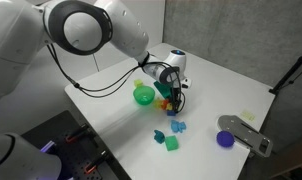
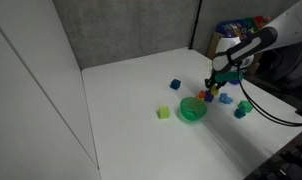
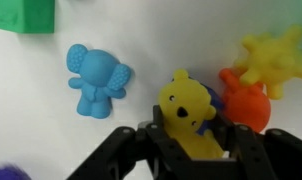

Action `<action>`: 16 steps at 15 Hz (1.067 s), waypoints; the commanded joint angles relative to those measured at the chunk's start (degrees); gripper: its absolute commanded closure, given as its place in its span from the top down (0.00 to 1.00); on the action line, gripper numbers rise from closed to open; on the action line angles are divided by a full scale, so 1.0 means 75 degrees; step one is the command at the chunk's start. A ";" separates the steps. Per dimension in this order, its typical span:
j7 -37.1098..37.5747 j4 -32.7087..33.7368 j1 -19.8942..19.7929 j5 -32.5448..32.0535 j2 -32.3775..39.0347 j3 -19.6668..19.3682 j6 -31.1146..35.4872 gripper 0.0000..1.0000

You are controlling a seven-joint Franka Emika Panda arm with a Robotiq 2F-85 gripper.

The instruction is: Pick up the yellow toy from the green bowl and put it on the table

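Observation:
My gripper (image 3: 191, 140) is shut on the yellow toy (image 3: 187, 108), a small bear-like figure held between the two black fingers. In both exterior views the gripper (image 1: 172, 92) (image 2: 213, 88) hangs low over the white table (image 1: 111, 120), just beside the green bowl (image 1: 143, 96) (image 2: 192, 110) and not over it. The toy is clear of the table. The bowl is out of the wrist view.
A red-and-orange toy (image 3: 247, 100) with a yellow star shape (image 3: 273, 58) lies close beside the gripper. A blue elephant toy (image 3: 94, 80) and a green block (image 3: 23, 14) lie nearby. More small toys (image 1: 172, 138) and a purple ball (image 1: 226, 140) sit toward the table's edge.

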 commanded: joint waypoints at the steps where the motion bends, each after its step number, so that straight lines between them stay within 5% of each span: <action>1: -0.0135 0.0610 -0.0217 0.0235 0.0378 0.0300 -0.0210 0.25; 4: -0.0141 0.0798 -0.0206 0.0274 0.0571 0.0355 -0.0183 0.25; 5: -0.0154 0.0832 -0.0211 0.0273 0.0605 0.0365 -0.0187 0.75; 9: -0.0242 0.0712 -0.0266 0.0302 0.0407 0.0408 -0.0212 0.97; 16: -0.0404 -0.0093 -0.0066 0.0208 -0.0553 0.0573 -0.0237 1.00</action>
